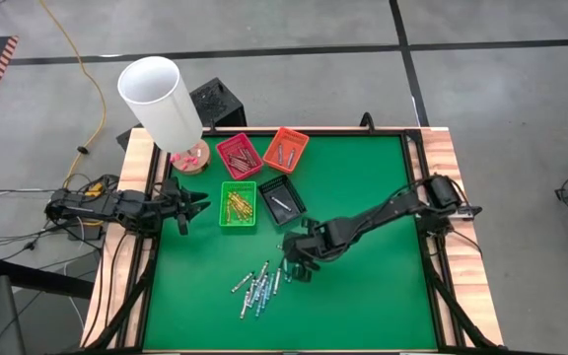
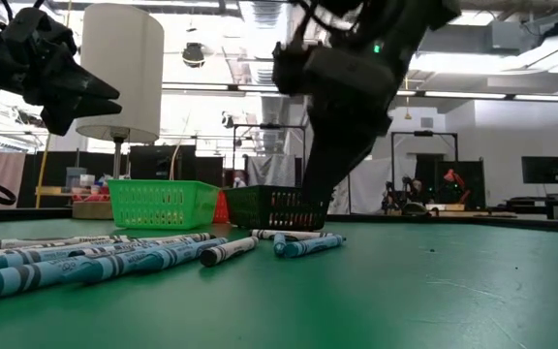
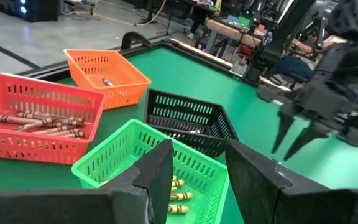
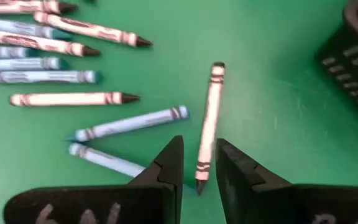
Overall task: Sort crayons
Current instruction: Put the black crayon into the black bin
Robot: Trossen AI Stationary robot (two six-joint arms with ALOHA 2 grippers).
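the crayons (image 1: 257, 289) lie loose on the green table (image 1: 363, 197) in a scattered cluster near its front edge, mostly light blue and grey-white sticks lying at mixed angles; others are already in trays — yellow-orange ones in the green tray (image 1: 238, 205), red-brown ones in the red tray (image 1: 239, 155), one or two in the orange tray (image 1: 285, 149), and a pale one in the black tray (image 1: 281, 199); the four trays sit close together toward the back left of the table, red and orange behind, green and black in front; the right gripper (image 1: 292, 264) hangs low over the table just beside the right end of the loose cluster, in front of the black tray; in the right wrist view its two dark fingers (image 4: 166, 167) stand a little apart, nothing between them, with a grey-white crayon (image 4: 208, 124) lying on the table just beyond the gap and light blue ones (image 4: 129, 123) beside it; the left gripper (image 1: 193, 207) waits raised at the table's left edge, just left of the green tray, its fingers (image 3: 160, 168) apart and empty — the green and black trays show past them; a white lamp (image 1: 161, 99) stands on a round wooden base (image 1: 191, 158) at the back left corner, beside the red tray.
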